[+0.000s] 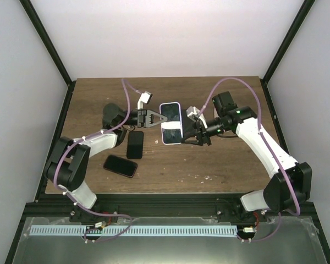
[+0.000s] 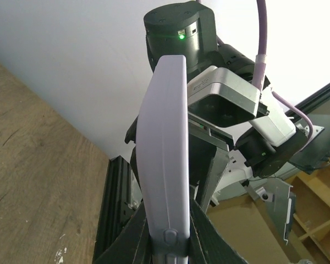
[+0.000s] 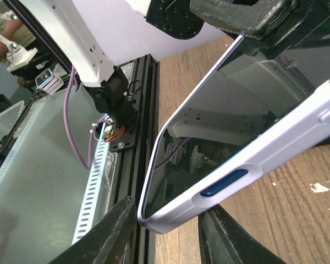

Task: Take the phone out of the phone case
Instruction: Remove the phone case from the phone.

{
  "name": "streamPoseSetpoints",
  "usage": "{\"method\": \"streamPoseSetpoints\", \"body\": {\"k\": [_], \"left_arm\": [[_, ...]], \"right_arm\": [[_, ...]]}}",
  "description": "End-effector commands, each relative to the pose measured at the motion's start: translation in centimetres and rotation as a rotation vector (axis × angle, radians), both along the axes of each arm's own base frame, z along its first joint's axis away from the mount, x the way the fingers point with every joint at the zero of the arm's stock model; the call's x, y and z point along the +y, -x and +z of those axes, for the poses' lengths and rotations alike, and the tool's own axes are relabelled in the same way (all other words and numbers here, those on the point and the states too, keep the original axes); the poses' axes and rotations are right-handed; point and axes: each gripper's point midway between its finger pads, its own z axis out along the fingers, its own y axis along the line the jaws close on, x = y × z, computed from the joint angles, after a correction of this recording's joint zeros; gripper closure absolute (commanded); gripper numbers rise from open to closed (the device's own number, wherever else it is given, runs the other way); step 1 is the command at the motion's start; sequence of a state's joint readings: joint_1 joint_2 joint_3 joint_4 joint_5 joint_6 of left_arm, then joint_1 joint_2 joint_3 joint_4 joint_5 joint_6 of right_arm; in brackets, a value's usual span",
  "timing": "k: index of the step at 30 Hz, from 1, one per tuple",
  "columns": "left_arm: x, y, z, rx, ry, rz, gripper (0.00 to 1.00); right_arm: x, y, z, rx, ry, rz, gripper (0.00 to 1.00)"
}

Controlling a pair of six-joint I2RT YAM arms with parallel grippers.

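Observation:
A phone in a pale lilac case (image 1: 171, 123) is held well above the wooden table (image 1: 225, 165), screen up, between the two arms. My left gripper (image 1: 153, 117) is shut on the case's left long edge. In the left wrist view the case (image 2: 164, 143) stands edge-on, clamped between my left gripper's (image 2: 168, 242) jaws. My right gripper (image 1: 191, 134) is at the case's near right corner. In the right wrist view the case (image 3: 247, 159), with its dark screen (image 3: 209, 126) and a blue side button (image 3: 224, 182), has its corner between my right gripper's (image 3: 168, 225) spread fingers (image 3: 107, 234).
Two bare black phones lie on the table to the left, one (image 1: 135, 144) below my left gripper and one (image 1: 120, 165) nearer the front edge. Small white specks (image 1: 206, 177) lie near the front. The black frame rail (image 1: 170, 202) runs along the near edge.

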State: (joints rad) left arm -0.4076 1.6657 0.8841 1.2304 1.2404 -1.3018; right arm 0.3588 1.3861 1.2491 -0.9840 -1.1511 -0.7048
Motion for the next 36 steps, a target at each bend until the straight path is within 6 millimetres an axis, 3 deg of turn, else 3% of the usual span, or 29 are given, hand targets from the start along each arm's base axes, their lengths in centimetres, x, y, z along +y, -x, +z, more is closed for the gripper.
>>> {"method": "streamPoseSetpoints", "body": {"k": [1, 8, 16, 20, 28, 30, 33, 36], "left_arm": [[0.2, 0.2, 1.7, -0.092, 0.012, 0.038, 1.0], [0.3, 0.6, 1.5, -0.045, 0.001, 0.018, 1.0], [0.5, 2.1, 2.0, 0.004, -0.029, -0.015, 1.0], [0.7, 2.6, 2.0, -0.009, -0.075, -0.004, 1.0], [1.2, 3.4, 1.5, -0.019, -0.146, 0.044, 1.0], [1.3, 3.4, 1.6, -0.026, -0.149, 0.059, 1.0], [1.6, 2.8, 1.5, -0.044, -0.175, 0.132, 1.0], [1.9, 1.8, 2.2, -0.098, -0.174, 0.225, 1.0]], "right_arm": [[0.5, 0.7, 2.0, -0.066, -0.047, 0.045, 0.71], [1.0, 2.4, 2.4, -0.202, -0.033, 0.101, 0.75], [3.8, 3.5, 0.9, -0.453, 0.071, 0.129, 0.84], [4.7, 2.4, 2.1, -0.479, 0.047, 0.096, 0.9], [5.6, -0.9, 3.1, -0.478, 0.025, -0.064, 0.9], [5.5, -0.9, 3.2, -0.457, 0.014, -0.063, 0.84], [5.3, 0.7, 2.9, -0.417, 0.0, 0.003, 0.56], [4.7, 2.4, 2.2, -0.378, 0.012, 0.06, 0.44]]}}
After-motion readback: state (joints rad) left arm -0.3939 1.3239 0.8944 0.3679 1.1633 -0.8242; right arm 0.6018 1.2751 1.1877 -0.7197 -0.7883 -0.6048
